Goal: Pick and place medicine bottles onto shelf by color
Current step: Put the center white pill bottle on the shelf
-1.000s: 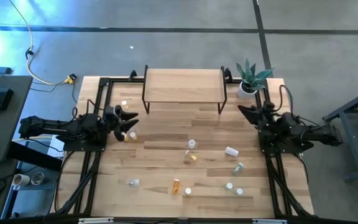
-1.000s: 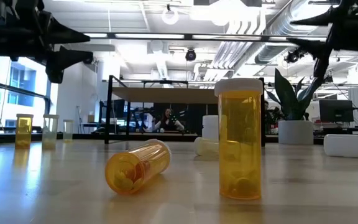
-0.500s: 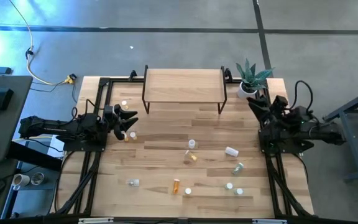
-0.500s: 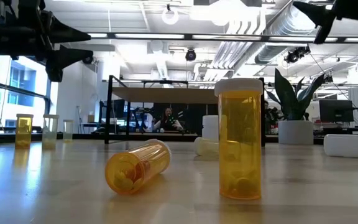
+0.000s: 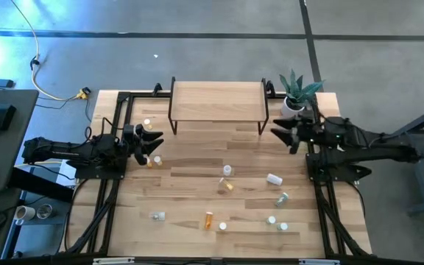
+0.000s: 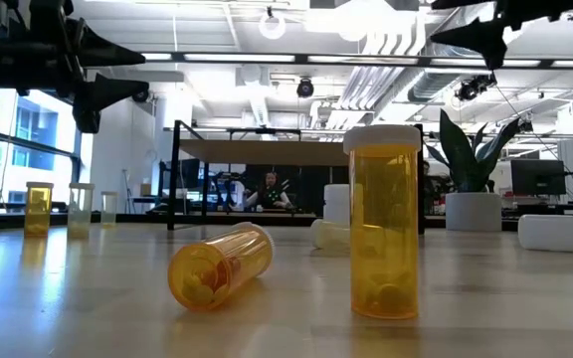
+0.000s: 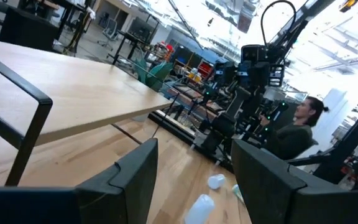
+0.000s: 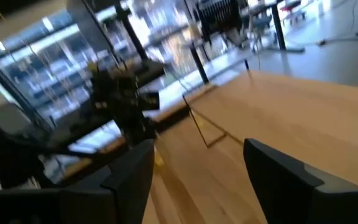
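Observation:
Several medicine bottles lie or stand scattered on the wooden table: a yellow-orange one (image 5: 209, 219), a white one (image 5: 274, 179), a greenish one (image 5: 282, 198), and two small ones (image 5: 150, 160) near the left arm. In the low view a white-capped orange bottle (image 6: 384, 224) stands upright, and another (image 6: 219, 267) lies on its side beside it. The shelf (image 5: 218, 103) stands on thin black legs at the far middle, its top bare. My left gripper (image 5: 158, 142) is open above the table's left side. My right gripper (image 5: 278, 138) is open, raised high by the shelf's right end.
A potted plant (image 5: 294, 99) stands at the far right corner beside the shelf. Black frame rails (image 5: 109, 199) run along both table sides under the arms. People sit in the room beyond the table in the low and left wrist views.
My right gripper has risen well above the table, reached out toward the table's left, nearer the shelf's right end, and rolled about its own line. The left gripper and all bottles stay where they were.

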{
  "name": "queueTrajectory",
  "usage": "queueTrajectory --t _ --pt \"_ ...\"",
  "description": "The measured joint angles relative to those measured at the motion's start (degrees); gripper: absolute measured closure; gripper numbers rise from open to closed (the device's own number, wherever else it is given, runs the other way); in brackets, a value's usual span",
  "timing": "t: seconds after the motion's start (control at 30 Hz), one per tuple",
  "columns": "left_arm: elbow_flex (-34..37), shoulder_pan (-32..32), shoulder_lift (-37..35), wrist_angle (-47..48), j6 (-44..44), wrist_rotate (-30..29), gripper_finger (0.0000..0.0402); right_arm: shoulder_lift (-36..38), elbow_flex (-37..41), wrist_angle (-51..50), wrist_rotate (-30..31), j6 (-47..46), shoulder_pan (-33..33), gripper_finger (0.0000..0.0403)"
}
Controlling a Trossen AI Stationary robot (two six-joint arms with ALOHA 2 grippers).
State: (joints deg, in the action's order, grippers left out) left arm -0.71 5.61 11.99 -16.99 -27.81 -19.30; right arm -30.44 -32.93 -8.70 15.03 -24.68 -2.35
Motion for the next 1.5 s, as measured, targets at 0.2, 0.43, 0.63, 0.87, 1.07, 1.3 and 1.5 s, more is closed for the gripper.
queueTrajectory --t 0.2,0.43,0.63,0.87,1.07,1.3,1.5 --pt "0.0 0.0 0.0 0.0 1.8 0.0 0.0206 -8.8 -2.0 -0.2 -6.6 7.4 0.1 0.016" --pt "0.0 0.0 0.0 0.0 1.0 0.0 0.0206 -18.3 -2.0 0.7 -9.7 11.6 0.1 0.016" --pt "0.0 0.0 0.0 0.0 1.0 0.0 0.0206 -27.4 -2.0 7.7 -15.0 15.8 0.1 0.016" --pt "0.0 0.0 0.0 0.0 2.3 -0.6 0.0206 -36.2 -2.0 14.1 -18.6 20.4 0.1 0.016" --pt "0.0 0.0 0.0 0.0 2.5 -0.8 0.0206 -43.1 -2.0 20.6 -21.6 21.2 0.2 0.016" --pt "0.0 0.0 0.0 0.0 2.5 -0.9 0.0206 -50.4 -2.0 26.4 -23.8 22.2 0.3 0.016" --pt "0.0 0.0 0.0 0.0 2.5 -0.9 0.0206 -55.7 -2.0 29.9 -24.6 22.2 1.7 0.016"
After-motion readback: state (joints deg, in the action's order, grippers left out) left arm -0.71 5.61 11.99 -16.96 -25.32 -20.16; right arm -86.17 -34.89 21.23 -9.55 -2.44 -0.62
